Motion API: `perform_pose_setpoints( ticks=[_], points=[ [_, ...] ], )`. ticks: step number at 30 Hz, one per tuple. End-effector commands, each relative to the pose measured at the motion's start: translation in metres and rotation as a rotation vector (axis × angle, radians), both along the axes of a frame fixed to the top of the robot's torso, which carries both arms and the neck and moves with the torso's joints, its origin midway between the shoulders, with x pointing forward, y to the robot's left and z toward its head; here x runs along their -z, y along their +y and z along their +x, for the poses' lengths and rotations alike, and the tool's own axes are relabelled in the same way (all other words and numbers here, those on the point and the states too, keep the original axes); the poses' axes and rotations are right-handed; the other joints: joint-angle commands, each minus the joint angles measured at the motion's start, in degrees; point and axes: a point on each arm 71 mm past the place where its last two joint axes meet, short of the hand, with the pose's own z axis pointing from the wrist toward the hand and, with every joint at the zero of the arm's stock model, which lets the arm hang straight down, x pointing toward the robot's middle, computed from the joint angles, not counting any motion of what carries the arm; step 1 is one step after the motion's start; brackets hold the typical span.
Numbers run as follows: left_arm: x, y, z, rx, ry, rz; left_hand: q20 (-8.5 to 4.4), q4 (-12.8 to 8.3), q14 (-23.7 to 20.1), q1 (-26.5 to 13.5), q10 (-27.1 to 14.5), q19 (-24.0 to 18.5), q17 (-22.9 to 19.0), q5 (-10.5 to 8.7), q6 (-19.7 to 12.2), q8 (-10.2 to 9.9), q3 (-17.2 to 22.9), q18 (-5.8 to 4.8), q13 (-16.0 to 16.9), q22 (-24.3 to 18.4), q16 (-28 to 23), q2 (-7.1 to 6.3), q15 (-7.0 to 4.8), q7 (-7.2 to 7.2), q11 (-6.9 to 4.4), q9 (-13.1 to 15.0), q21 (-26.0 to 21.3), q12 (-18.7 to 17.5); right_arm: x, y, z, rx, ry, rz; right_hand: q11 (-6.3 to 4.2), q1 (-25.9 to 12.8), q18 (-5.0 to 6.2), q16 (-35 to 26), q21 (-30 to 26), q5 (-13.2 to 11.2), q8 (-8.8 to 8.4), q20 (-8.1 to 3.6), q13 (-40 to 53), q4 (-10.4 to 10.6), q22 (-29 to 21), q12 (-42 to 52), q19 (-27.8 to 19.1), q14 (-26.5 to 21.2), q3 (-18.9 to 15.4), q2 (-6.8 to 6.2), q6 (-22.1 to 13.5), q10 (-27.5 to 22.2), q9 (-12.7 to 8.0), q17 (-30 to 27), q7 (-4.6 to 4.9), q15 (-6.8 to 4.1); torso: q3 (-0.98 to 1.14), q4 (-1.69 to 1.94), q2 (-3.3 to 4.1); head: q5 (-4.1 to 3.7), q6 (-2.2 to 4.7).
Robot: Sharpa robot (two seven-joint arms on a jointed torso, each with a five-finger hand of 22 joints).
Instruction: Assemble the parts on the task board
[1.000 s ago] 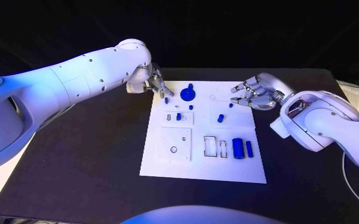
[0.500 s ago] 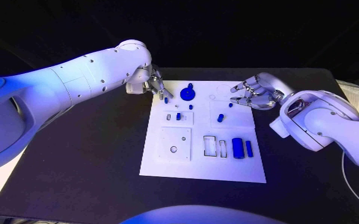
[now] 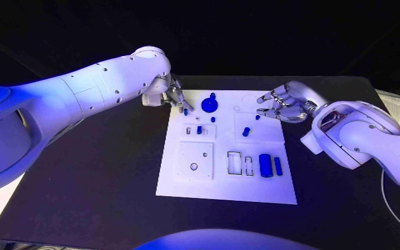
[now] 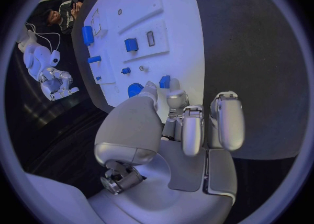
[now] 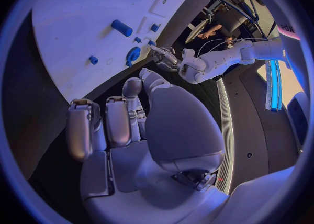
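Observation:
The white task board (image 3: 225,180) lies mid-table with several blue parts on it. A small blue peg (image 3: 185,111) stands by its far left edge, and my left hand (image 3: 173,96) hovers just over it, fingertips beside the peg (image 4: 164,81), holding nothing. A blue disc part (image 3: 208,105) lies right of the peg. My right hand (image 3: 282,104) hangs over the far right corner, fingers loosely bent and empty. A blue cylinder (image 3: 265,165) and a blue bar (image 3: 277,166) sit at the near right.
A blue piece (image 3: 246,131) lies mid-board, and another stands in a small slot (image 3: 198,129). Two empty rectangular slots (image 3: 240,164) sit left of the cylinder. The black table (image 3: 100,169) surrounds the board on all sides.
My left arm has edged slightly toward the board. The parts and my right hand have stayed where they were.

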Motion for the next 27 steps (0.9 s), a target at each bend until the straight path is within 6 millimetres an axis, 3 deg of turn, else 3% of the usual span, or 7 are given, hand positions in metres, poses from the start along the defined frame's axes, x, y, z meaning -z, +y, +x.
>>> perform_pose_setpoints(
  ticks=[1, 6, 15, 18, 21, 27],
  points=[
    [0.0011, -0.0031, -0.0004, 0.014, 0.004, -0.010, -0.01, -0.33, 6.02, 0.69, 0.41, 0.29, 15.06, 0.16, 0.26, 0.35, -0.12, 0.46, 0.06, 2.14, 0.17, 0.36, 0.20, -0.07, 0.09, -0.12, 0.18, 0.27, 0.0002, 0.0021, -0.0011, -0.018, 0.001, -0.003, -0.15, 0.20, 0.78, -0.27, -0.24, 0.35, -0.21, -0.08, 0.03, 0.19, 0.46, -0.26, -0.37, 2.00, 0.12, -0.17, 0.46, -0.29, 0.08, -0.01, 0.07, -0.33, 0.00, -0.04, -0.01, 0.02, -0.01],
    [0.0007, -0.0045, 0.0006, 0.002, -0.016, -0.031, -0.13, -2.47, 6.02, 4.57, 0.18, 0.18, 15.06, 0.15, 0.08, 0.35, 1.98, 0.53, -0.32, 1.97, 0.17, 2.65, 0.03, -0.27, -0.12, -0.41, -0.03, 0.12, 0.0003, 0.0024, -0.0009, -0.019, 0.001, -0.003, -0.15, 0.22, 0.78, -0.27, -0.23, 0.38, -0.21, -0.08, 0.04, 0.19, 0.48, -0.24, -0.36, 2.00, 0.12, -0.17, 0.46, -0.29, 0.08, -0.01, 0.07, -0.33, -0.02, -0.08, 0.02, -0.04, 0.06],
    [0.0015, -0.0088, -0.0006, 0.009, 0.005, -0.072, -0.37, -5.79, 6.02, 8.85, -0.18, 0.11, 15.06, 0.05, -0.24, 0.22, 5.39, 0.55, -0.88, 1.96, 0.17, 3.66, -0.21, -0.57, -0.41, -0.85, -0.17, -0.27, 0.0006, 0.0033, -0.0006, -0.021, 0.002, -0.003, -0.15, 0.22, 0.77, -0.27, -0.22, 0.40, -0.21, -0.08, 0.05, 0.19, 0.50, -0.22, -0.35, 2.00, 0.12, -0.17, 0.47, -0.28, 0.08, -0.01, 0.08, -0.33, -0.01, 0.03, -0.01, -0.06, -0.15],
    [0.0016, -0.0095, -0.0008, 0.011, 0.009, -0.081, -0.57, -7.76, 6.02, 11.17, -0.32, 0.13, 15.06, 0.02, -0.53, 0.05, 8.23, 0.54, -1.11, 2.07, 0.17, 4.25, -0.40, -0.64, -0.54, -1.11, -0.16, -0.53, 0.0008, 0.0036, -0.0004, -0.022, 0.003, -0.004, -0.15, 0.22, 0.77, -0.27, -0.22, 0.40, -0.21, -0.08, 0.05, 0.19, 0.50, -0.22, -0.35, 2.00, 0.12, -0.17, 0.47, -0.28, 0.08, -0.01, 0.08, -0.33, 0.00, 0.03, 0.00, -0.02, -0.19],
    [0.0019, -0.0094, -0.0014, 0.006, 0.017, -0.098, -0.66, -9.47, 6.02, 12.73, -0.32, 0.14, 15.06, -0.11, -0.69, 0.15, 11.24, 0.52, -1.26, 2.14, 0.17, 4.30, -0.48, -0.80, -0.68, -1.13, -0.16, -0.72, 0.0011, 0.0038, -0.0003, -0.023, 0.005, -0.005, -0.15, 0.22, 0.77, -0.27, -0.22, 0.40, -0.21, -0.08, 0.05, 0.19, 0.50, -0.22, -0.35, 2.00, 0.12, -0.17, 0.47, -0.28, 0.08, -0.01, 0.08, -0.33, -0.02, -0.01, -0.01, -0.02, -0.24],
    [0.0019, -0.0077, -0.0053, -0.033, 0.043, -0.157, -0.62, -10.55, 6.02, 11.59, -0.20, 0.09, 15.06, -0.18, -1.00, 0.68, 16.26, 0.52, -1.83, 2.17, 0.17, 2.53, -0.35, -0.59, -0.51, -0.78, -0.27, -1.14, 0.0017, 0.0038, -0.0001, -0.023, 0.008, -0.006, -0.15, 0.22, 0.77, -0.27, -0.22, 0.40, -0.21, -0.08, 0.05, 0.19, 0.50, -0.22, -0.35, 2.00, 0.12, -0.17, 0.47, -0.28, 0.08, -0.01, 0.08, -0.33, -0.04, -0.01, 0.00, -0.18, -0.29]
  ],
)
